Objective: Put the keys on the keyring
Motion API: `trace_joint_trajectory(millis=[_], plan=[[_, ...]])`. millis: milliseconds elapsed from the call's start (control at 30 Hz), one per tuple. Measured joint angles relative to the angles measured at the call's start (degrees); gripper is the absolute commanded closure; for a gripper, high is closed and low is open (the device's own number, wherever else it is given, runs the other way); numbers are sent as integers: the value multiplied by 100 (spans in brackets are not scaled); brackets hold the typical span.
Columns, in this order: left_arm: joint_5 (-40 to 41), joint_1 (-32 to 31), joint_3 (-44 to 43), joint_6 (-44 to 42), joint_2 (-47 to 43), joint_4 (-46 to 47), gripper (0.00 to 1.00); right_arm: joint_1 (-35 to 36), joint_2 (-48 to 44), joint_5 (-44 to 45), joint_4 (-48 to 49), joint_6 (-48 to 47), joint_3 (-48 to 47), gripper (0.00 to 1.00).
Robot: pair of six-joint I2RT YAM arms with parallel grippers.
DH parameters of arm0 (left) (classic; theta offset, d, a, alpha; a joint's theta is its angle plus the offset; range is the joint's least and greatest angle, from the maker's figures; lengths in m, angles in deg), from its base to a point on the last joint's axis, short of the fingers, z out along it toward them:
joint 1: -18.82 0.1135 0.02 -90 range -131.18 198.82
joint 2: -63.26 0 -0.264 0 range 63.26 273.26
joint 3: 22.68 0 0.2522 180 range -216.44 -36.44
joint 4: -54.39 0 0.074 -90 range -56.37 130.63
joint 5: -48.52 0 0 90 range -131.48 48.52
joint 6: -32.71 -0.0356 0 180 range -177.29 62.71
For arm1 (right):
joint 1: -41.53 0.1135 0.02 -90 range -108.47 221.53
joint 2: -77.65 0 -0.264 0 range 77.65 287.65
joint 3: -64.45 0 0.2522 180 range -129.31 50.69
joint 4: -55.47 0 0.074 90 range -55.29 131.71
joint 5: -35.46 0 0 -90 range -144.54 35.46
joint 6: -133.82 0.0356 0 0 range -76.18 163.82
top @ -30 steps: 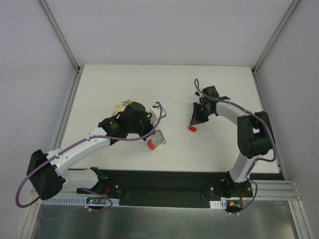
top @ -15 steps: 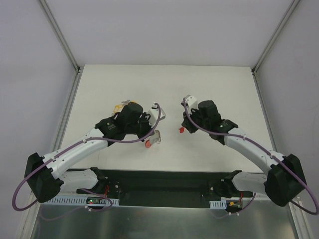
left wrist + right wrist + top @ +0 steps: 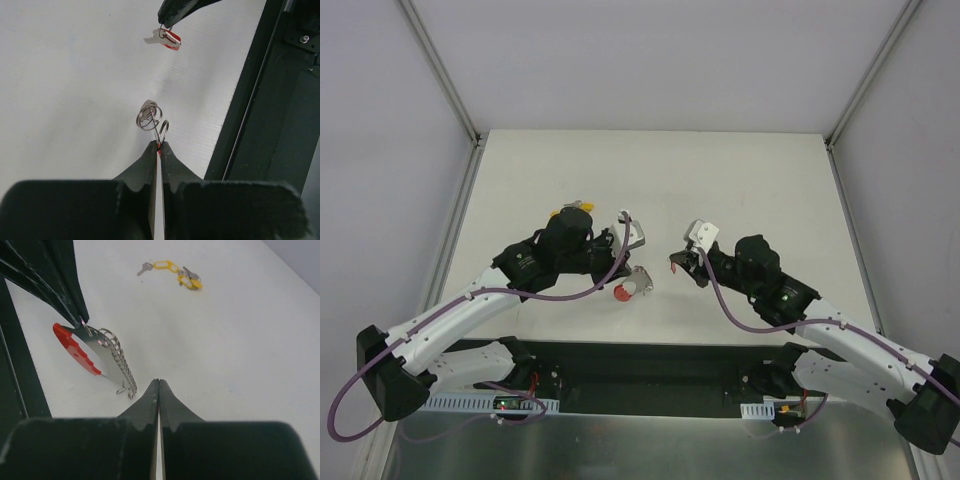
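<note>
Keyring hangs pinched in left claw. Right claw, clamped on a key, sits at its 2 o'clock. Threading looks next: key's hole must meet the coil's free end.

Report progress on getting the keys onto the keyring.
Done: no key looks threaded yet. In hand: the left gripper is shut on the keyring; the right gripper is shut on a red-tagged key, held apart from it. Left: thread that key, then fetch the yellow-tagged keys lying on the table.
</note>
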Motion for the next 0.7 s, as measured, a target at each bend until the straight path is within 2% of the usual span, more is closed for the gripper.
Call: trace_joint_trajectory(millis=[333,500,700], plan=[[-573,2,0,-146,168,-68,100,238,-48,-800,476,-216,0,99],[-887,0,0,-243,380,-83,100,575,63,-798,671,-315,28,99],[-1165,0,0,-264,691,-79,100,656,87,-796,774,-374,197,99]])
